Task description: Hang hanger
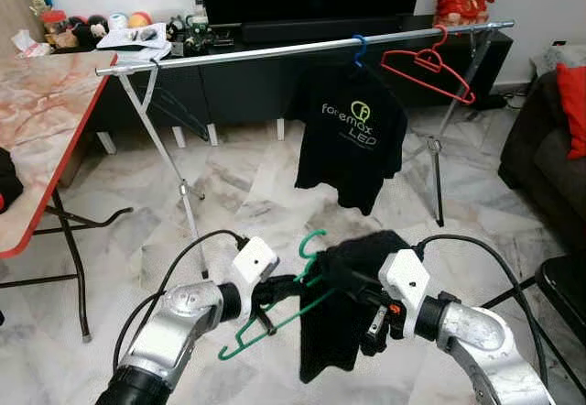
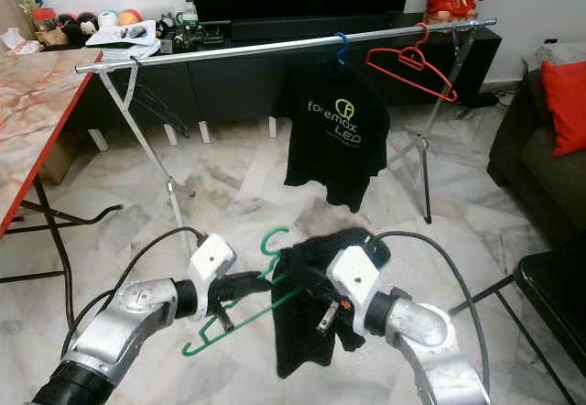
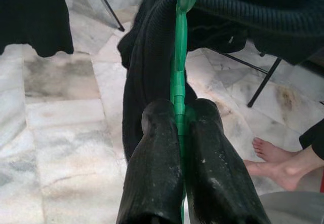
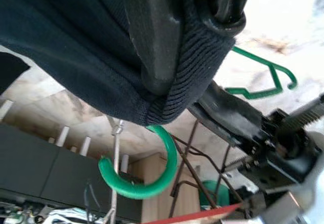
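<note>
— What has the left hand [image 3: 177, 133] got?
— Its two black fingers [image 3: 157, 163] are pressed together on the green hanger [image 1: 265, 318], gripping the thin plastic bar between the tips.

— And the right hand [image 1: 352, 281]?
— It is buried in a dark garment [image 1: 334, 322], with knit cloth wrapped over a finger [image 4: 154, 36]. I cannot tell how far its fingers are parted.

— Where does the hanger sit between them?
— It runs from the left hand across to the right one. Its hook [image 4: 144, 176] sticks up between the two hands, and one shoulder slants down below the left hand. The garment is draped over the hanger's other end and hangs down under the right hand.

— Farther out?
— Ahead of both hands stands a drying rack with a metal rail [image 1: 302, 48]. A black T-shirt [image 1: 352, 135] hangs from it on a blue hanger [image 1: 359, 49], straight ahead of the hands. A bare red hanger [image 1: 426, 71] hangs just to the right of that.

— Anything to the sides?
— A marbled worktop [image 1: 37, 121] with a red edge is off to the left. A person's bare feet [image 3: 276, 160] rest on the tiled floor [image 1: 247, 203] off to the right.
</note>
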`<state>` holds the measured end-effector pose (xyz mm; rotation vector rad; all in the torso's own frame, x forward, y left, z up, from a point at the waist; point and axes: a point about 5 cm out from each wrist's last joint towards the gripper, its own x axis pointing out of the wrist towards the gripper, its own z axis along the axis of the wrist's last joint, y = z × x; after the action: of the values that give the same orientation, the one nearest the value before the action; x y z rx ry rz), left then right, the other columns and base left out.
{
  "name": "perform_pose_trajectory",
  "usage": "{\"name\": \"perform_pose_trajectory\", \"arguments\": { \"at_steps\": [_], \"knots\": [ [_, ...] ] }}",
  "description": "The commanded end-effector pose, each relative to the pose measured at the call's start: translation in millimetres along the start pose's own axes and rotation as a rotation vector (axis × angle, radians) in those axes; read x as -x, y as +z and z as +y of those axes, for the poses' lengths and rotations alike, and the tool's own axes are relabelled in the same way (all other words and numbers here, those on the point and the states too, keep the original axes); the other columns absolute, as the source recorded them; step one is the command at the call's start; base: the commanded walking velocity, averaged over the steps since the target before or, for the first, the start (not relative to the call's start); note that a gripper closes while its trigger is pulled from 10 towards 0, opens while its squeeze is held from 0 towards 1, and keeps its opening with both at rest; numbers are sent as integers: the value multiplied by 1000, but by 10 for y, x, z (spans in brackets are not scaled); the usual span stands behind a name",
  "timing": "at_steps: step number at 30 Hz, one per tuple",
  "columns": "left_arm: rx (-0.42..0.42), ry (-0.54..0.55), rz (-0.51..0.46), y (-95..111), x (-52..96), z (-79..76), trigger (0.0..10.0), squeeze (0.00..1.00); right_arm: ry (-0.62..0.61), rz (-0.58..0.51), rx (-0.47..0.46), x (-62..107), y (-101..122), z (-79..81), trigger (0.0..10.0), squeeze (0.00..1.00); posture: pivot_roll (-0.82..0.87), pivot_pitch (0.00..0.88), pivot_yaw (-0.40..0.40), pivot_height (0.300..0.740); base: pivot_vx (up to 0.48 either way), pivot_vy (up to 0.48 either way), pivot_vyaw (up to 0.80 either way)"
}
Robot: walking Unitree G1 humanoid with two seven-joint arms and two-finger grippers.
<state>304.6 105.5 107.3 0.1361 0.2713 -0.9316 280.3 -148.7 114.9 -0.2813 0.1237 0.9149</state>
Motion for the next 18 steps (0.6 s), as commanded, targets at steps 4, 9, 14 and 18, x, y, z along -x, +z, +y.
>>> {"name": "perform_pose_trajectory", "arguments": {
  "at_steps": [4, 9, 14, 18],
  "knots": [
    [-8, 37, -49, 86, 1, 54, 10000, 0, -402, 209, 117, 32, -209, -480, 10000, 0, -50, 86, 33, 740, 0, 0, 0],
    [-9, 31, -46, 72, 10, 43, 10000, 0, -467, 239, 146, 60, -201, -545, 10000, 0, -46, 86, 31, 740, 0, 0, 0],
    [-8, 35, -45, 62, 19, 51, 10000, 0, -495, 247, 147, 68, -197, -563, 10000, 0, -46, 87, 31, 740, 0, 0, 0],
    [-4, 28, -45, 60, 15, 39, 10000, 0, -446, 219, 145, 19, -177, -497, 10000, 0, -48, 87, 32, 740, 0, 0, 0]
  ]
}}
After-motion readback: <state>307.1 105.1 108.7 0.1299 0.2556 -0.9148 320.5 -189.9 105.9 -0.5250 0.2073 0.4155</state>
